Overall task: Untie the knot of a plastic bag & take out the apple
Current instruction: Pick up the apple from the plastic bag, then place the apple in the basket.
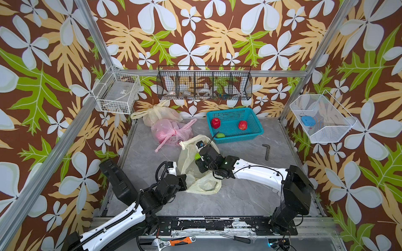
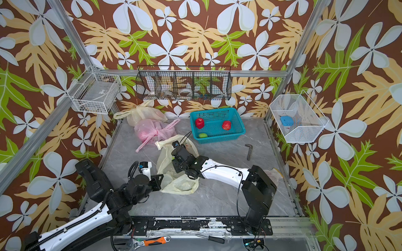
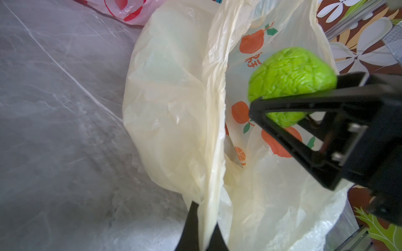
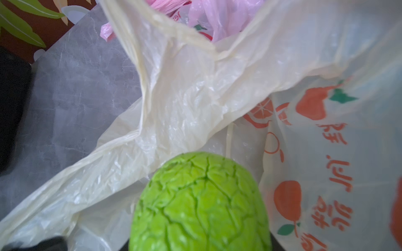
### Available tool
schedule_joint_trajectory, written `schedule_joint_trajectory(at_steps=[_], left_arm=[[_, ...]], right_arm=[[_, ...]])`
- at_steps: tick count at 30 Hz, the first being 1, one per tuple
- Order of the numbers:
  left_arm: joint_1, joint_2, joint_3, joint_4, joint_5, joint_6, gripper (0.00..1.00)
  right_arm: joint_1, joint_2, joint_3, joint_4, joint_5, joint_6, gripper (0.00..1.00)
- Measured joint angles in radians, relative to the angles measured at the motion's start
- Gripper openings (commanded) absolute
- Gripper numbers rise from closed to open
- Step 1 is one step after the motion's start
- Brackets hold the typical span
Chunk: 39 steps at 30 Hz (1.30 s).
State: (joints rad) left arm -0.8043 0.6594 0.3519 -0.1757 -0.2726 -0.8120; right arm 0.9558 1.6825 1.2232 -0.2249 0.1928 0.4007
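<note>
The cream plastic bag point(image 1: 188, 162) point(image 2: 166, 159) lies mid-table with its mouth gaping; no knot shows on it. My left gripper point(image 1: 185, 177) point(image 3: 204, 217) is shut on a fold of the plastic bag's edge point(image 3: 212, 173). A wrinkled green apple point(image 3: 291, 80) point(image 4: 200, 206) sits at the bag's mouth, above its printed inner wall. My right gripper point(image 1: 199, 157) point(image 4: 200, 239) is shut on the apple, with one black finger point(image 3: 304, 104) across it. In a top view only a sliver of the apple point(image 1: 197, 156) shows.
A blue basket point(image 1: 254, 121) at the back holds two red apples and a green one. A tied pink bag point(image 1: 171, 130) and another cream bag point(image 1: 158, 113) lie back left. A black L-shaped tool point(image 1: 267, 151) lies to the right. Wire baskets hang on the walls.
</note>
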Motion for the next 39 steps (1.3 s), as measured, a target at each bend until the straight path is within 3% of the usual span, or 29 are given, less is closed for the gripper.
schedule_joint_trajectory(at_steps=[9,15,23,34,39], left_arm=[[0.0,0.109,0.044,0.026,-0.003,0.028,0.0],[0.0,0.159,0.074,0.049,-0.045,0.034,0.0],[0.0,0.122,0.096,0.069,-0.157,0.061,0.0],[0.0,0.089,0.089,0.11,-0.243,0.107,0.0],[0.0,0.093,0.086,0.112,-0.241,0.107,0.0]], right_arm=[[0.017,-0.163,-0.058,-0.007,0.029,-0.005,0.45],[0.003,-0.256,-0.069,0.002,0.13,-0.071,0.45],[-0.151,-0.349,-0.123,0.038,0.18,-0.117,0.46],[-0.383,-0.264,-0.14,0.132,0.081,-0.108,0.47],[-0.433,-0.177,-0.118,0.17,0.039,-0.097,0.47]])
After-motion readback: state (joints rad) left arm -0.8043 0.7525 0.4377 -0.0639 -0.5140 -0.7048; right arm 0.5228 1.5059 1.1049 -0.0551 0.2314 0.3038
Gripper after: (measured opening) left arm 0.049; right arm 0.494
